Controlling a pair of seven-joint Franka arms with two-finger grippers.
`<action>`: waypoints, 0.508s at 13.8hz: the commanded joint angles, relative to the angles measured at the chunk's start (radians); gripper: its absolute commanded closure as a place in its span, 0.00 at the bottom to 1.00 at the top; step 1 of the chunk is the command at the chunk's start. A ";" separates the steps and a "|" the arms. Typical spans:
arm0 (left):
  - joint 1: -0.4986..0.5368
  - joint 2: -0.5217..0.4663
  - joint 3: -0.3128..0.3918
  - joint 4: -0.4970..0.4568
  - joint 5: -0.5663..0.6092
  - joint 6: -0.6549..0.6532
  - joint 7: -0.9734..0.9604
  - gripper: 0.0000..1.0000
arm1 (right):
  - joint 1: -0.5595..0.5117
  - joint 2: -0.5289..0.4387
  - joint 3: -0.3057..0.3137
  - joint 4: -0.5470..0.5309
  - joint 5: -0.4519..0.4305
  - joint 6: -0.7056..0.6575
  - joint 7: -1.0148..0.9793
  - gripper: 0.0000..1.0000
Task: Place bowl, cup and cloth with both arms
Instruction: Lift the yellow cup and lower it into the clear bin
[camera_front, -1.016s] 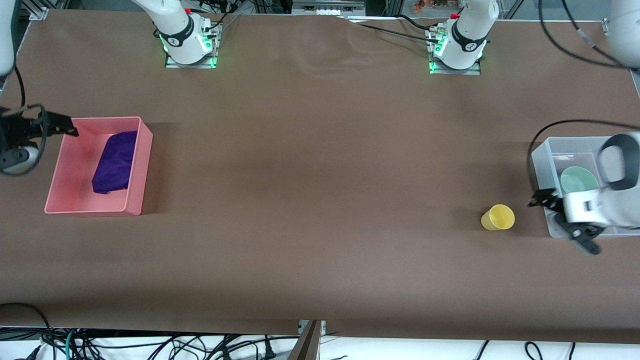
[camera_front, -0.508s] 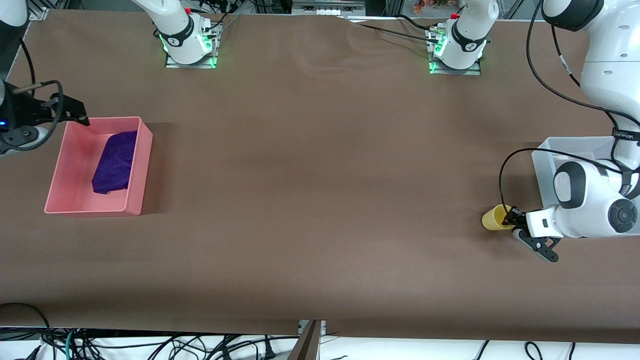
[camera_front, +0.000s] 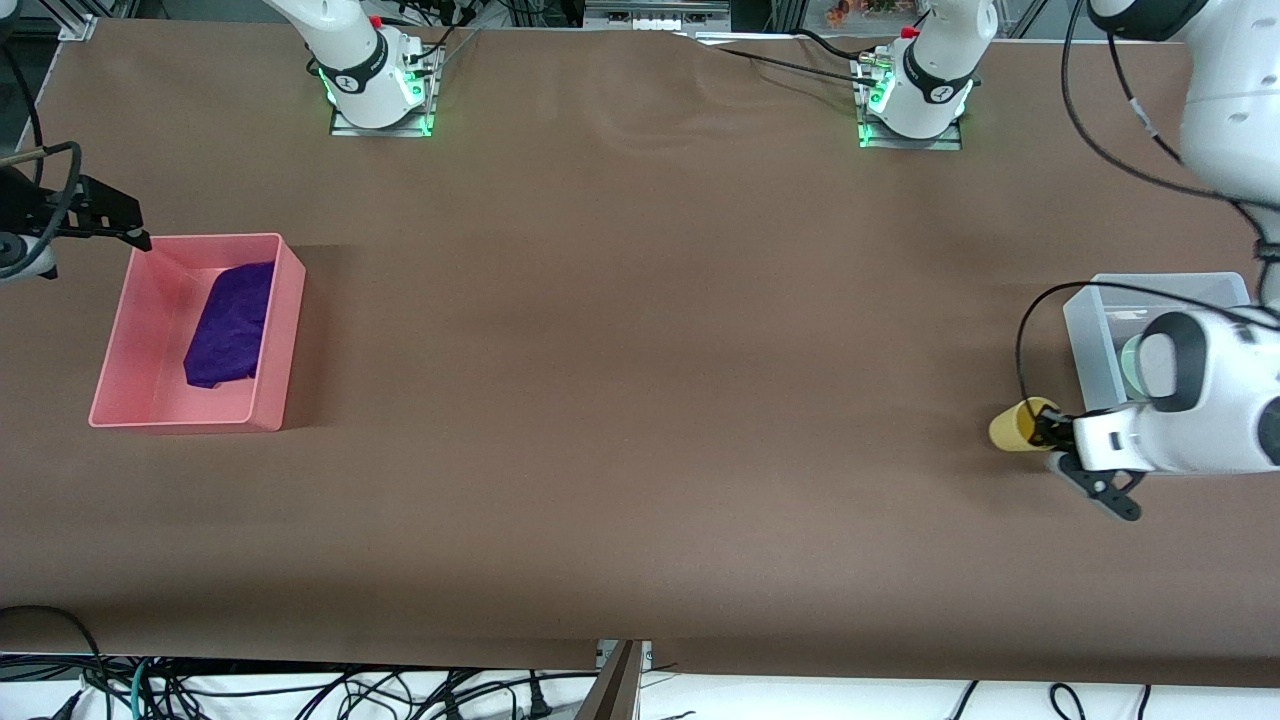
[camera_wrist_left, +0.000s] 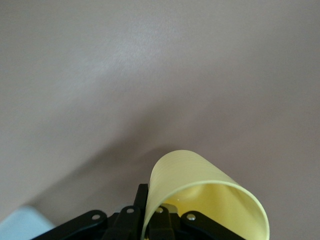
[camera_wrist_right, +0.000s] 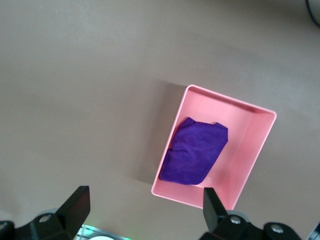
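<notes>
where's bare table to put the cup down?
Wide bare stretch between the pink bin and the cup in the left hand. Crowded at the clear bin holding the bowl. Right hand open over the pink bin's corner.

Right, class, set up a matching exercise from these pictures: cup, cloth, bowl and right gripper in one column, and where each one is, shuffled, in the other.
Things:
1. cup
2. cloth
3. bowl
4. right gripper

Places:
A. lying in the pink bin
B. open, over the table at the right arm's end, beside the pink bin
C. held tilted in the left gripper, beside the clear bin
D. in the clear bin, mostly hidden by the left arm

Pairs: 1-C, 2-A, 3-D, 4-B
</notes>
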 joint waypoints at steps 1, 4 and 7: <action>0.041 -0.064 0.044 0.033 0.011 -0.108 0.062 1.00 | -0.006 -0.031 0.021 -0.033 -0.011 -0.011 0.099 0.00; 0.081 -0.080 0.109 0.036 0.127 -0.098 0.268 1.00 | -0.006 -0.016 0.013 -0.022 -0.011 -0.020 0.096 0.00; 0.163 -0.066 0.111 -0.023 0.195 0.045 0.349 1.00 | -0.003 -0.011 0.015 -0.019 -0.013 -0.018 0.097 0.00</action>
